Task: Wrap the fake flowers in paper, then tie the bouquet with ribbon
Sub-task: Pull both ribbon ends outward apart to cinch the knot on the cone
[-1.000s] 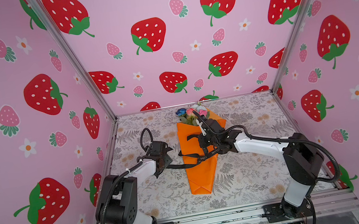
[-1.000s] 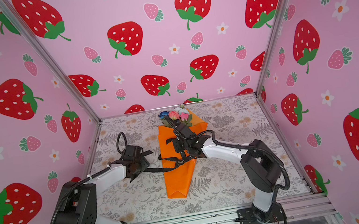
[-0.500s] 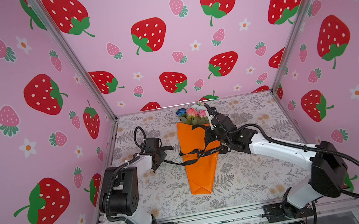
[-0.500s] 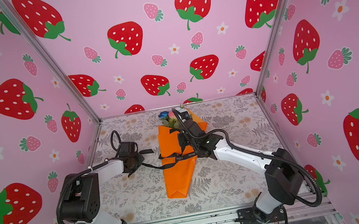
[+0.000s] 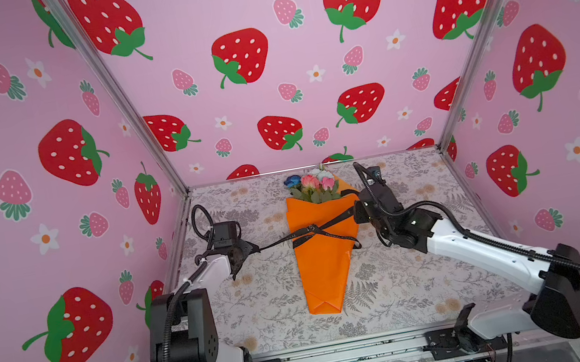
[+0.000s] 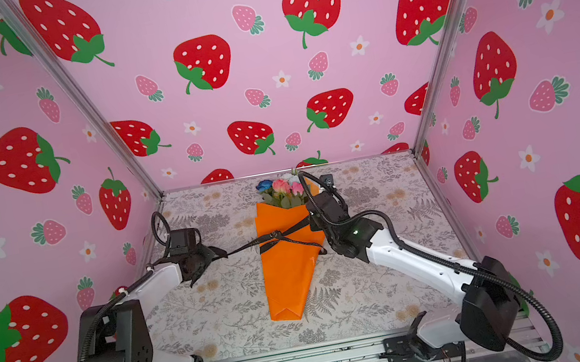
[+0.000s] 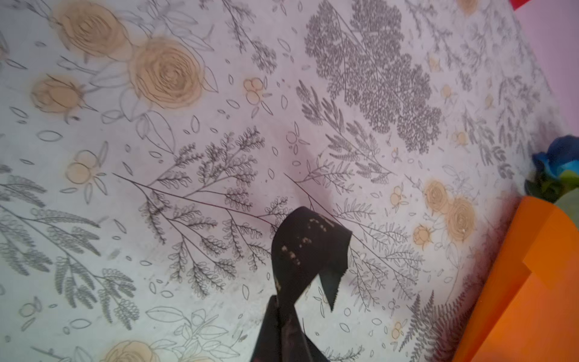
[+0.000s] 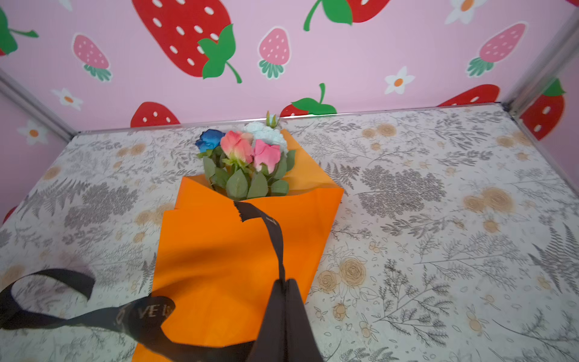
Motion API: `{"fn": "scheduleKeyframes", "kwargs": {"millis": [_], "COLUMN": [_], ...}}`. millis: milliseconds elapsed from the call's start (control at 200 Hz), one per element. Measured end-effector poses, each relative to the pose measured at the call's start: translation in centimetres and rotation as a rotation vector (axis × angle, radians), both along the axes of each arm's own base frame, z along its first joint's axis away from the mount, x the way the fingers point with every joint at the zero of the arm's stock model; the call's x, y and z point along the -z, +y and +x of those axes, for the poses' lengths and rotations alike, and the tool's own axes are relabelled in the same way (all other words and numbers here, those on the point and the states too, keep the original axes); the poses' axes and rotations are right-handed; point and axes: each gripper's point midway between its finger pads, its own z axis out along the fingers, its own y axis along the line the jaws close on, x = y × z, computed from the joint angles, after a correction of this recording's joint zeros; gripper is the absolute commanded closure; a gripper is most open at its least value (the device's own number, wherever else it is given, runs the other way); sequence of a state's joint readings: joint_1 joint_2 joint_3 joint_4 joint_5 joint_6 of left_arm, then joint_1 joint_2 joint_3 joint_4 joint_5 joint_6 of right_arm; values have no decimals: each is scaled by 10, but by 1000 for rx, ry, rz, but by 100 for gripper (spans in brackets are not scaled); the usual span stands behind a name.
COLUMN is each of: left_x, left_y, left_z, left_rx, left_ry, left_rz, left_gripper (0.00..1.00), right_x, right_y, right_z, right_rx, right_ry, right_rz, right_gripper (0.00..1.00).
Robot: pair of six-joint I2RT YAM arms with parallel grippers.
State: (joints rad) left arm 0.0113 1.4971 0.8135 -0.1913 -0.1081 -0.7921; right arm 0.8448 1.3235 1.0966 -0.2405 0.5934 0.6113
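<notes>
The bouquet of fake flowers [image 5: 324, 264] lies in the middle of the table in orange paper, with pink, blue and white blooms [image 5: 314, 182] at the far end. A black ribbon [image 5: 278, 240] crosses the paper, with a crossing over its middle. My left gripper [image 5: 255, 250] is shut on the ribbon's left end. My right gripper [image 5: 356, 214] is shut on its right end, at the paper's right edge. In the left wrist view the ribbon [image 7: 305, 247] sticks out past the shut left gripper [image 7: 283, 301]. In the right wrist view the ribbon [image 8: 272, 232] rises from the shut right gripper [image 8: 285, 282].
The floral table cover [image 5: 261, 306] is walled in by pink strawberry panels on three sides, with metal corner posts [image 5: 445, 142]. An aluminium rail [image 5: 349, 355] carrying both arm bases runs along the front edge. A slack ribbon loop [image 8: 62, 282] lies left of the paper in the right wrist view.
My left gripper has shut on the ribbon's left end. My right gripper has moved right, off the bouquet to its right edge. The ribbon now stretches tighter across the paper.
</notes>
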Motion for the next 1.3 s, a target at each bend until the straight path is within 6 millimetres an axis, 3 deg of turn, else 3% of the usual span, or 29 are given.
{"fn": "scheduleKeyframes", "kwargs": {"millis": [130, 260, 400, 510, 890, 1050, 1301], "left_x": [-4, -8, -5, 0, 8, 23, 21], "left_y": [23, 39, 45, 45, 58, 68, 84], "left_z": [0, 2, 3, 0, -5, -4, 9], "left_rx": [-57, -96, -99, -95, -108, -120, -138], "left_ry": [-2, -2, 14, 37, 72, 117, 110], "left_rz": [18, 26, 34, 35, 50, 52, 50], "left_gripper": [100, 100, 100, 100, 100, 100, 100], "right_x": [14, 44, 75, 86, 111, 130, 141], "right_y": [-33, -72, -114, -138, -174, -200, -235], "right_z": [-9, -16, -26, -31, -30, -21, 2], "right_rx": [94, 195, 297, 360, 465, 535, 596], "right_ry": [33, 95, 162, 191, 268, 319, 335], "right_rz": [-8, -41, -73, -70, -63, -85, -48], "right_gripper": [100, 100, 100, 100, 100, 100, 100]}}
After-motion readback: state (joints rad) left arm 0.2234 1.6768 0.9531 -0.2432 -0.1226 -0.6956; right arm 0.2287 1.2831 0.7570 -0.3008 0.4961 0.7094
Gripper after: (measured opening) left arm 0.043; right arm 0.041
